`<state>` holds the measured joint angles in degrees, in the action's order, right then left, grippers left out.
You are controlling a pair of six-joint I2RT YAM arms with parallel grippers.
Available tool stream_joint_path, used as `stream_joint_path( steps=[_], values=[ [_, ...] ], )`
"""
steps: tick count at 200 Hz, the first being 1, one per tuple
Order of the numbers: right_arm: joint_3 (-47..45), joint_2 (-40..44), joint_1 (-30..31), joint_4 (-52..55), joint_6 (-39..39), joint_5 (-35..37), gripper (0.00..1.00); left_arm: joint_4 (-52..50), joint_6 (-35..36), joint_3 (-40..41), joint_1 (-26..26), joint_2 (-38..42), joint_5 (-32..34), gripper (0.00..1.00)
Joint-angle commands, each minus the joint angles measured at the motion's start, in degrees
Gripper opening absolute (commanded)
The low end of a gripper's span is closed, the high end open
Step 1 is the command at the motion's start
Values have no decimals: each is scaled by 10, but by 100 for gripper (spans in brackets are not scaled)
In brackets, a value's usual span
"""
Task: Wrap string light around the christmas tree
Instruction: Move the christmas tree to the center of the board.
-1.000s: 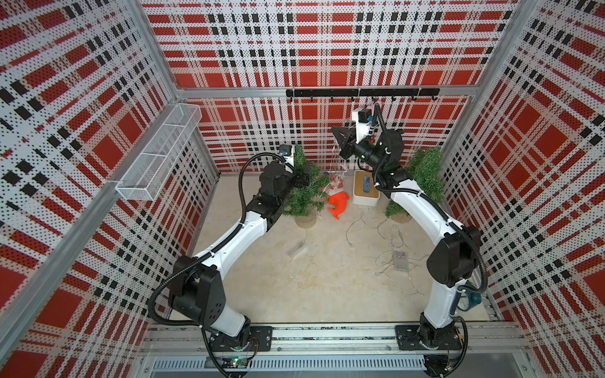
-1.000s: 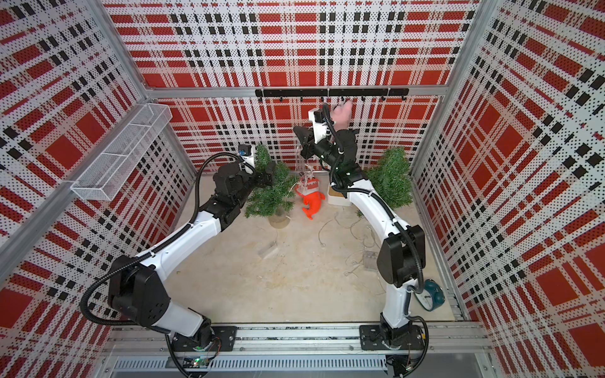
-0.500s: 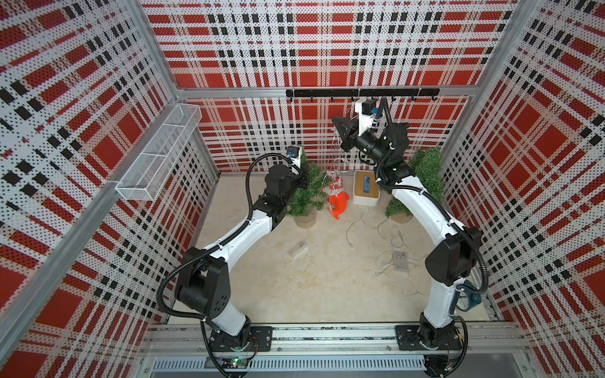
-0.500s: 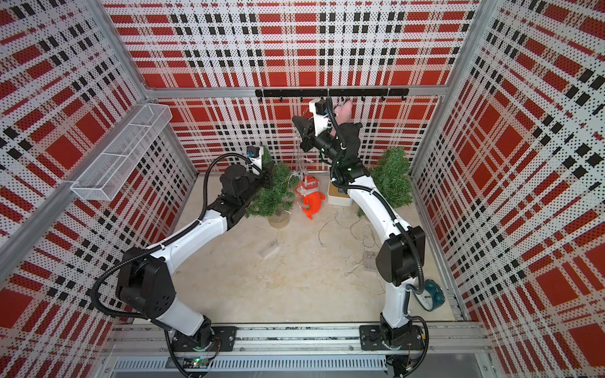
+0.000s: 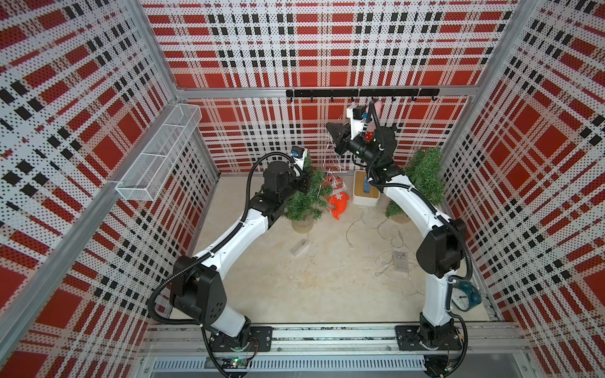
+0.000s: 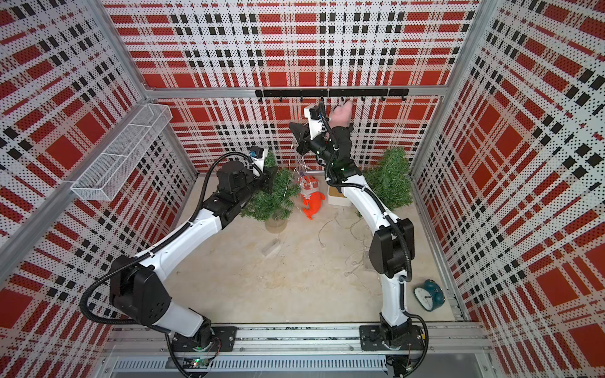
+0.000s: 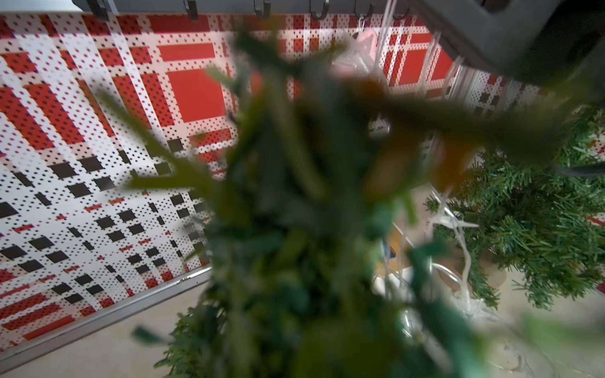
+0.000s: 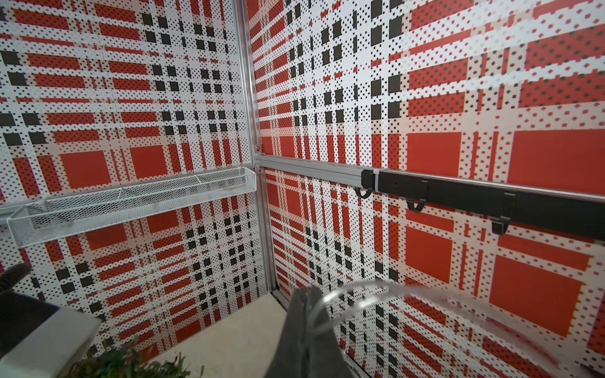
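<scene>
Right wrist: right gripper (image 8: 306, 291) clamps string (image 8: 329, 296) mid-wrap; left gripper (image 5: 309, 186), buried in tree (image 5: 306, 204), unreadable; next, circle the tree.

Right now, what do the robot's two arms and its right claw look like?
Both the left arm and right arm have glossy white link shells with bulky black joint housings, and a black ribbed cable hose loops along each. A white camera mount sits at each wrist. The right claw has dark grey, tapering fingers.
</scene>
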<state>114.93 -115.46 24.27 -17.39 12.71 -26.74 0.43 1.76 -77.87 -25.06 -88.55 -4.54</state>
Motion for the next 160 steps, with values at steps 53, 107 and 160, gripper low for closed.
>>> stream_joint_path(
  steps=[53, 107, 160],
  values=[
    [-17, 86, 10, 121, -83, 36, 0, -63, 4, -32, 0, 40, 3, 0],
    [26, 106, 40, 310, -190, 183, 0, -127, 36, -74, -6, 40, 26, 0],
    [32, 105, 51, 345, -251, 258, 0, -177, 46, -93, -21, 41, -33, 0]
  ],
)
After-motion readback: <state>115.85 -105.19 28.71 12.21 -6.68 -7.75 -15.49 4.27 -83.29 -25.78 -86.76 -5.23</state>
